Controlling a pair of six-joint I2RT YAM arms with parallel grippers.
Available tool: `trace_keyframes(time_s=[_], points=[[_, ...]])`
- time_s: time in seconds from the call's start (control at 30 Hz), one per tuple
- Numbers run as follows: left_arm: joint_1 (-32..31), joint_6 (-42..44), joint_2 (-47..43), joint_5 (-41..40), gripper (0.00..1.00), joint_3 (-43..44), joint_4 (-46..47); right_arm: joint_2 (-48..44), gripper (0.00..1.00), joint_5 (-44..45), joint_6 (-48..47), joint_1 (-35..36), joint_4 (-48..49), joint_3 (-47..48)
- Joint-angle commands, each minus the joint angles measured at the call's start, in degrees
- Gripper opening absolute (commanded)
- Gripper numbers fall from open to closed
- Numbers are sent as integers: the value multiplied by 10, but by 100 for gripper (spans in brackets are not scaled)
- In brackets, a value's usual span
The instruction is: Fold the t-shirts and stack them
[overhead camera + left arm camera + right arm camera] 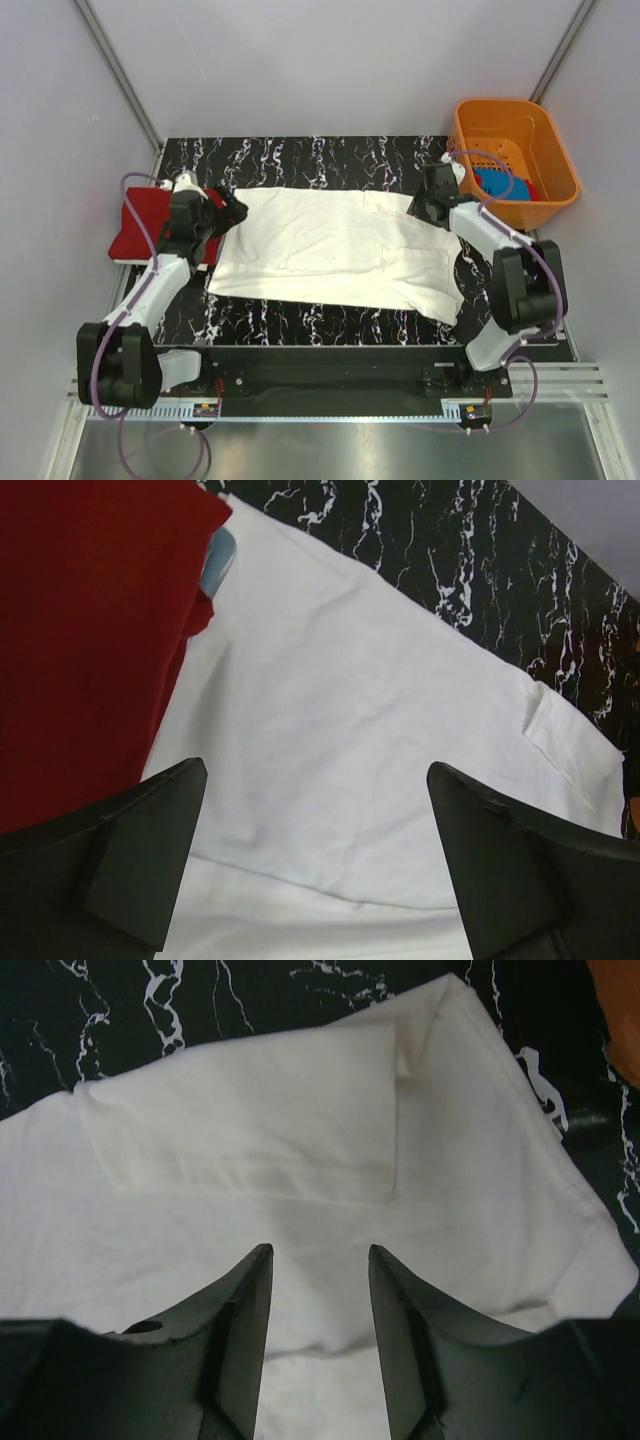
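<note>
Starting at the left edge of the tabletop (300,155), the red t-shirt (140,225) lies folded flat, part of it reaching out past that edge. Just beside it the left gripper (233,212) hovers well above the left end of the white t-shirt (330,250), and in the wrist view its fingers (150,840) stand spread wide with nothing between them, only white cloth lying underneath. The white t-shirt takes up the middle of the tabletop, laid out flat from the left side almost to the right edge, its near right corner pointing towards the near right corner. Its left end touches the red t-shirt and slips a little under it. At the right end, a flap of the white cloth lies folded over onto the body of the shirt. The right gripper (422,205) sits above that end, jaws partly apart, a clear gap between them and no cloth pinched. Beyond the far right corner stands the orange basket (520,115), with the blue t-shirt (492,183) bunched up inside it.
</note>
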Motion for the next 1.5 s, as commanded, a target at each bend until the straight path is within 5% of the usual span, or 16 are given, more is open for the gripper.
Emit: trace_keyframes(time_s=[0.0, 0.63, 0.83, 0.9, 0.97, 1.07, 1.2, 1.27, 1.37, 1.47], points=[[-7, 16, 28, 9, 99, 49, 34, 62, 50, 56, -28, 1, -5, 74], [-13, 34, 123, 0, 99, 139, -4, 210, 41, 69, -24, -7, -25, 129], [-13, 46, 160, -21, 99, 178, -32, 169, 7, 89, -24, -8, -12, 112], [-13, 55, 183, -28, 99, 202, -43, 146, 4, 98, -24, -8, -12, 107], [-14, 62, 199, -31, 99, 217, -50, 131, 6, 105, -24, -8, -10, 104], [-15, 70, 242, -51, 98, 262, -72, 112, 21, 115, -31, -9, -19, 111], [-18, 73, 306, -56, 98, 315, -91, 115, 25, 106, -36, -11, -26, 128], [-19, 74, 321, -56, 98, 337, -96, 118, 20, 100, -35, -15, -23, 126], [-19, 81, 351, -63, 98, 370, -105, 122, 0, 77, -31, -25, -12, 117], [-19, 89, 381, -74, 98, 415, -131, 123, 9, 62, -30, -29, -9, 115]])
